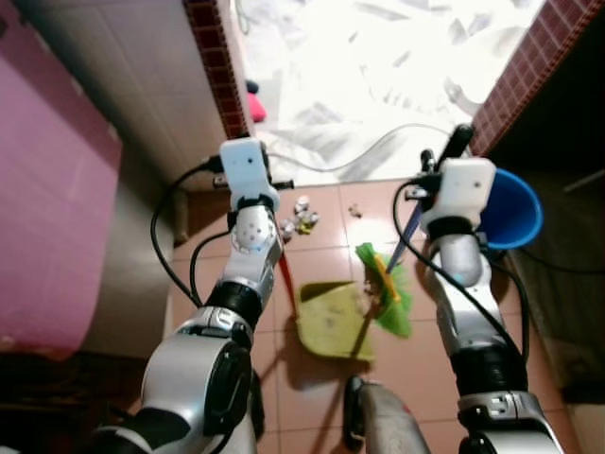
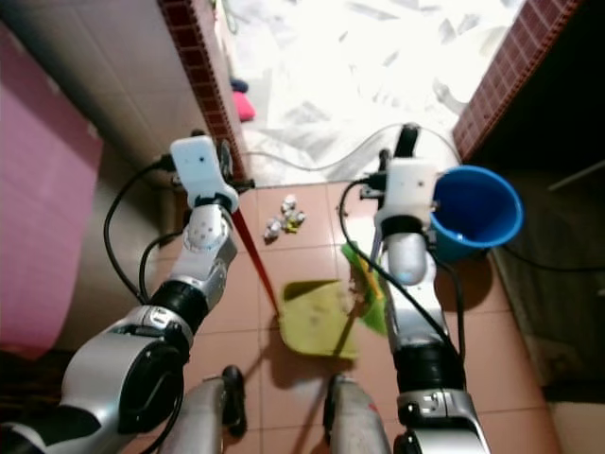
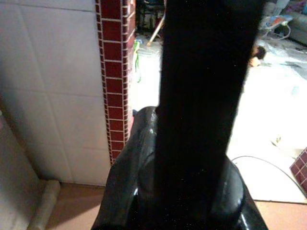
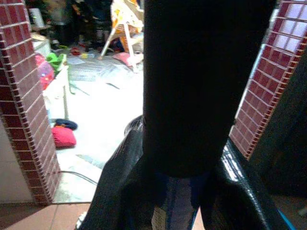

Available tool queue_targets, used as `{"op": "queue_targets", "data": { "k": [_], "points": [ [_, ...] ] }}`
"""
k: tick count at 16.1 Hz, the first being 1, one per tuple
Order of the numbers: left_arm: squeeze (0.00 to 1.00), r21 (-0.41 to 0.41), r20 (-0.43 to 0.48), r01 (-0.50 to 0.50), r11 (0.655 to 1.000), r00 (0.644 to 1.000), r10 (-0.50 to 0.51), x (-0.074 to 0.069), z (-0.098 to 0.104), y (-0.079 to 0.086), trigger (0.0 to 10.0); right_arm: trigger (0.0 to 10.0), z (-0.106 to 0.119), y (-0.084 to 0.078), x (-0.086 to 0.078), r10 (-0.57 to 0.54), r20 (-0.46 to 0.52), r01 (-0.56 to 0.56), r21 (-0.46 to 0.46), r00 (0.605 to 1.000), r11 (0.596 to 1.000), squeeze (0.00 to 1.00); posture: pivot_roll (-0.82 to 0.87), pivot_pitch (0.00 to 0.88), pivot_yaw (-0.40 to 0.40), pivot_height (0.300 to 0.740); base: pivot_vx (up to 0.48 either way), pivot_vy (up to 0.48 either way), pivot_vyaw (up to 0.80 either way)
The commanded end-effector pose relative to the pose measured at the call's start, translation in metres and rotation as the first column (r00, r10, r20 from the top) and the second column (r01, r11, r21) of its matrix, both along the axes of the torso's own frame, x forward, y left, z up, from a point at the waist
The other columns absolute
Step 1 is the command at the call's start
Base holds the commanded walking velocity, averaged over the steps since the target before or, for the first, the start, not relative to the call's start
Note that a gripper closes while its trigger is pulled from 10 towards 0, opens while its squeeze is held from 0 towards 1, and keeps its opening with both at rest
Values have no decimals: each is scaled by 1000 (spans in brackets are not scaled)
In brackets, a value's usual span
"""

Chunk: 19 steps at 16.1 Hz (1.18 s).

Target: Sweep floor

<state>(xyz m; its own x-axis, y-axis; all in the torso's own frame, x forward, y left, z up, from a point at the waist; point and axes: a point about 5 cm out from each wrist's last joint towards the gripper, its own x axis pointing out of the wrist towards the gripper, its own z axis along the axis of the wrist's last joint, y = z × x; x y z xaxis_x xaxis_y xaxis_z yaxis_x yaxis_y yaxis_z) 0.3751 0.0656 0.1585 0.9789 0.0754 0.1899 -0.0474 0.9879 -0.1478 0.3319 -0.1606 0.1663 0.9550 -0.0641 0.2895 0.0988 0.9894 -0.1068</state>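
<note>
Silver arms frame a terracotta floor: the left gripper [image 2: 223, 161] pinches the red handle of a yellow-green dustpan [image 1: 333, 322] at 6 o'clock, while the right gripper [image 1: 444, 156] clamps the blue handle of a green broom [image 1: 388, 293]. Crumpled litter [image 1: 301, 218] lies at 12 o'clock from the pan. Short strokes toward a flat-held pan would likely serve best.

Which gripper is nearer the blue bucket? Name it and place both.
Right. The right gripper holds the broom beside the blue bucket; the left gripper is across the floor, near the tiled wall.
</note>
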Motion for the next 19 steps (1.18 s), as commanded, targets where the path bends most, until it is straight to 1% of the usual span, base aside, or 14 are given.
{"op": "queue_targets", "data": {
  "k": [1, 3, 6, 7, 9, 11, 12, 13, 14, 15, 17, 18, 19],
  "points": [
    [0, -18, 24, -11, 1000, 1000, 11, 0, 6, -4, 10000, 10000, -1, 5, 1, 24, -4, -24, 8, 1000, 1000, 0, -77, 190, 67, 740, 0, 0, 0],
    [0, 26, 55, -44, 999, 998, 43, 3, 11, 8, 10000, 10000, -3, 4, 2, 25, -6, -25, 14, 1000, 1000, 0, -65, 179, 71, 740, 0, 0, 0],
    [0, 122, 87, -158, 980, 985, 148, 4, 14, 27, 10000, 10000, -6, 5, 4, 27, -14, -27, 24, 1000, 999, 0, -46, 166, 77, 740, 0, 0, 0],
    [0, 134, 101, -168, 977, 983, 155, 3, 14, 30, 10000, 10000, -7, 6, 5, 29, -15, -29, 29, 999, 999, 0, -44, 164, 78, 740, 0, 0, 0],
    [0, 178, 85, -206, 962, 977, 194, 1, 8, 36, 10000, 10000, -9, 10, 6, 41, -16, -40, 52, 999, 998, 0, -41, 160, 77, 740, 0, 0, 0],
    [0, 208, 87, -96, 973, 993, 79, -4, -1, 33, 10000, 10000, -8, 13, 6, 50, -6, -49, 54, 999, 997, 0, -40, 157, 74, 740, 0, 0, 0],
    [0, 241, 83, -81, 967, 995, 62, -6, -8, 34, 10000, 10000, -9, 12, 5, 45, -6, -45, 57, 999, 997, 0, -40, 157, 74, 740, 0, 0, 0],
    [0, 251, 87, -65, 966, 995, 45, -9, -12, 36, 10000, 10000, -11, 11, 5, 37, -11, -37, 62, 999, 997, 0, -37, 163, 74, 740, 0, 0, 0],
    [0, 250, 71, -84, 965, 995, 68, -10, -16, 40, 10000, 10000, -13, 11, 5, 29, -22, -28, 72, 999, 997, 0, -38, 165, 72, 740, 0, 0, 0],
    [0, 240, 32, -114, 964, 993, 110, -11, -24, 45, 10000, 10000, -16, 11, 5, 14, -41, -10, 86, 999, 996, 0, -38, 165, 72, 740, 0, 0, 0],
    [0, 242, 1, -129, 962, 991, 133, -14, -32, 47, 10000, 10000, -18, 14, 5, 11, -51, -7, 92, 999, 996, 0, -43, 171, 65, 740, 0, 0, 0],
    [0, 235, -11, -135, 963, 990, 141, -15, -36, 47, 10000, 10000, -19, 16, 6, 18, -65, -10, 115, 998, 993, 0, -47, 172, 62, 740, 0, 0, 0],
    [0, 223, -24, -134, 966, 989, 143, -16, -38, 45, 10000, 10000, -21, 17, 7, 25, -81, -10, 170, 996, 985, 0, -47, 172, 62, 740, 0, 0, 0]
  ]
}}
